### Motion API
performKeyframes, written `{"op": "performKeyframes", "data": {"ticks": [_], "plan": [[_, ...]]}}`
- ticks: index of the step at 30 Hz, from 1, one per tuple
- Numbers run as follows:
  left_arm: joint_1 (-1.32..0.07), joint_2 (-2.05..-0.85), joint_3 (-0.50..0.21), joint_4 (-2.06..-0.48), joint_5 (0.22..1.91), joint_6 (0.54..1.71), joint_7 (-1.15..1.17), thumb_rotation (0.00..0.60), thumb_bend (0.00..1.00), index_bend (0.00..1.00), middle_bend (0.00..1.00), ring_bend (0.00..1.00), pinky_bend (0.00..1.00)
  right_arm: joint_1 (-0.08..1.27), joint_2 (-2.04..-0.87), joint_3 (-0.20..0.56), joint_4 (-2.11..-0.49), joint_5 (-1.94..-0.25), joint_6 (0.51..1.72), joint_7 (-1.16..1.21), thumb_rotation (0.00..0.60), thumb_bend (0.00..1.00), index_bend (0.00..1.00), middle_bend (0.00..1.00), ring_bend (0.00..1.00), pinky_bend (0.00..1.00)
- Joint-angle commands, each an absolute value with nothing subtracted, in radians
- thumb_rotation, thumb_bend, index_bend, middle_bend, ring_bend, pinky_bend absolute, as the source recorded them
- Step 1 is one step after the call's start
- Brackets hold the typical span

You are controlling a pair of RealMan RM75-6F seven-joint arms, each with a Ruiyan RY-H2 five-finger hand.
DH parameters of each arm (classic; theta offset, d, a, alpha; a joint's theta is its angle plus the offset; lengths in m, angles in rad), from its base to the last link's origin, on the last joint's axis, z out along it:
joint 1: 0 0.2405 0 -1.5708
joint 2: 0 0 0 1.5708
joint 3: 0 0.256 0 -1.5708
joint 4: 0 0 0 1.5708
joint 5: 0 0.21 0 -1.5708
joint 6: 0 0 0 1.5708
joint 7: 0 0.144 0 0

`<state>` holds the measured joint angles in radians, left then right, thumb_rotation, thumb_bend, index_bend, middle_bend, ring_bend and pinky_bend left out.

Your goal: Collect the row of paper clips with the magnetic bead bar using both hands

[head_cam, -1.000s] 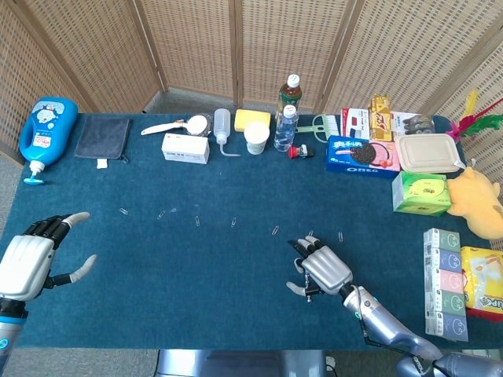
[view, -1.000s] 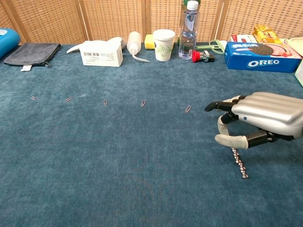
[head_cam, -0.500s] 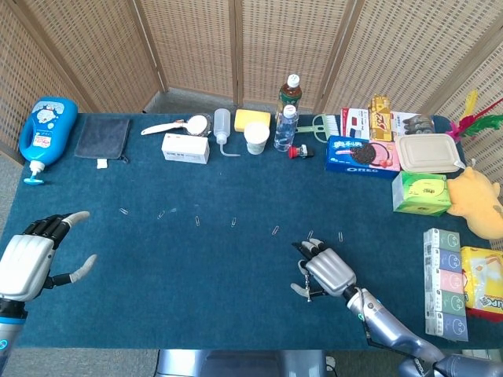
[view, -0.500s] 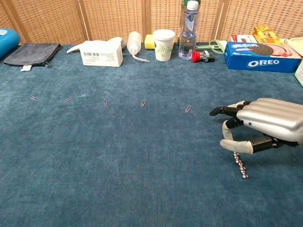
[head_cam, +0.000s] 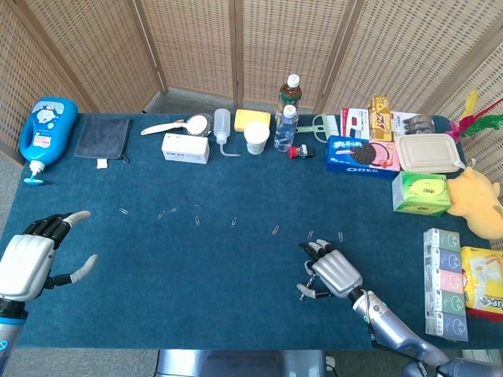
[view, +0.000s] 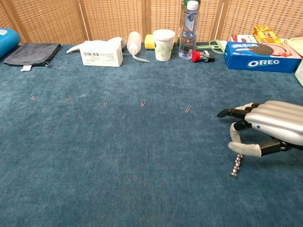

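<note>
A row of paper clips [head_cam: 196, 221] runs across the blue table [head_cam: 157, 283], from the far left clip [view: 32, 98] to one near the middle [view: 188, 109]. Two more clips [head_cam: 340, 236] lie just beyond my right hand [head_cam: 334, 271]. That hand [view: 267, 127] is curled over the upper end of the magnetic bead bar [view: 236, 165] and pinches it under the thumb. The bar's lower end slants down to the left onto the cloth. My left hand [head_cam: 31, 263] hovers at the table's left edge, fingers spread, holding nothing. The chest view does not show it.
Along the back stand a white box [view: 101, 53], a squeeze bottle [view: 134, 43], a paper cup [view: 164, 44], a water bottle [view: 188, 29] and an Oreo box [view: 262, 56]. Snack boxes and tissue packs [head_cam: 446, 283] line the right side. A grey pouch [head_cam: 103, 138] lies back left.
My right hand has shifted right and a little toward me. The bead bar's upper end went with it, so the bar swung from slanting lower right to lower left. The left hand stayed put.
</note>
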<state>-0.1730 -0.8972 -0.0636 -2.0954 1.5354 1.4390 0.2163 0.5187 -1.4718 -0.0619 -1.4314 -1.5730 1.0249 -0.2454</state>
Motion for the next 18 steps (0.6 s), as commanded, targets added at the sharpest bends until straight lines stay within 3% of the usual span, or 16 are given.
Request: {"op": "performKeyframes", "data": {"ticks": [1, 18], "plan": [[-0.173, -0.897, -0.064, -2.096, 1.536, 1.439, 0.217, 0.286, 0.50, 0.19, 0.26, 0.24, 0.27, 0.511, -1.462, -0.060, -1.432, -1.569, 1.036, -0.257, 0.000, 0.39, 0.47, 0.12, 0.13, 0.15], [-0.170, -0.893, -0.064, -2.097, 1.540, 1.446, 0.214, 0.284, 0.50, 0.18, 0.26, 0.24, 0.27, 0.511, -1.447, -0.055, -1.477, -1.573, 1.041, -0.269, 0.000, 0.39, 0.47, 0.12, 0.13, 0.15]]}}
